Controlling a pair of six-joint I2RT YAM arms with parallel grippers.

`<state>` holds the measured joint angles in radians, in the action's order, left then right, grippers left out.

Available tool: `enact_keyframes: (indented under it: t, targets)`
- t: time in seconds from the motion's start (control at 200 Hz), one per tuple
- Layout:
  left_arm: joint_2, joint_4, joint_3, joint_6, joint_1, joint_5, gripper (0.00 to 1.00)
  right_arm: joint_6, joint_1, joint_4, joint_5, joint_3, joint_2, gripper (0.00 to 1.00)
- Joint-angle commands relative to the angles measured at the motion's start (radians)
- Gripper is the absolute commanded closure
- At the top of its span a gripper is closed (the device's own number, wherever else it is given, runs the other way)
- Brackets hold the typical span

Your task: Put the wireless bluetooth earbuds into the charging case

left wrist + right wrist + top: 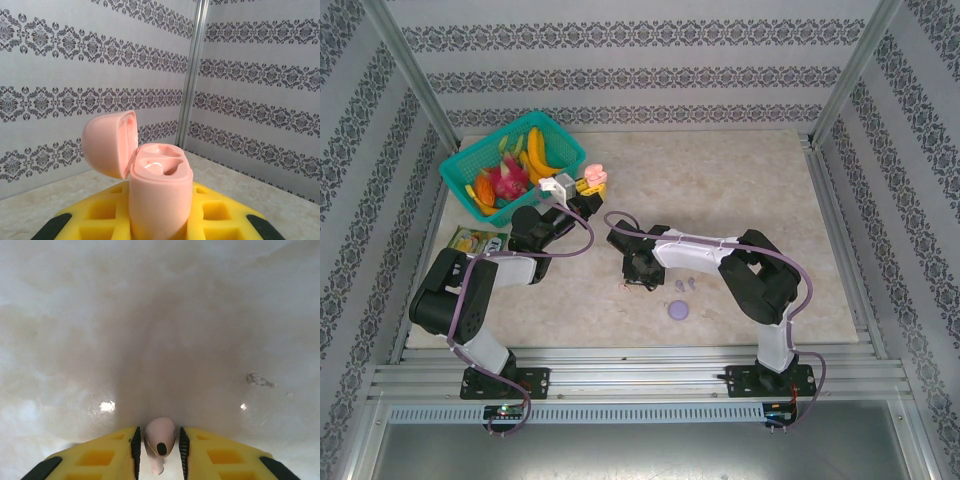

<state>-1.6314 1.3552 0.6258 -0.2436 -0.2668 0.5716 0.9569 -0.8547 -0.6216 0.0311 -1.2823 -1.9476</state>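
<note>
End effector (right) (159, 452) closing on pink earbud (160, 437), low over table (160, 315), near lilac case (678, 309). Left end effector (160, 225) clamps pink charging case (160, 185) well apart from lilac case: upright, lid open, likely presenting sockets for insertion.

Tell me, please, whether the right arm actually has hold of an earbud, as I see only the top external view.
Observer: Not yet. In the right wrist view, a pale pink earbud lies between the open jaws of the right gripper, on the tabletop.
Operator: Thank you. Is the case on the left open?
Observer: It is. The left wrist view shows the left gripper holding the pink case upright, with its lid hinged back.
Operator: Is there room inside?
Observer: Its two wells face up, but I cannot tell whether either is filled.
</note>
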Motion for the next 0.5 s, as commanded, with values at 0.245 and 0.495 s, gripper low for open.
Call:
enact_keyframes:
  t: [0.245, 0.495]
  targets:
    - [0.028, 0.067, 0.0, -0.019, 0.008, 0.012, 1.0, -0.16, 0.023, -0.092, 0.081, -0.041, -0.001, 0.74]
    - [0.025, 0.066, 0.002, -0.025, 0.009, 0.012, 1.0, -0.189, 0.028, -0.109, 0.096, -0.055, -0.001, 0.74]
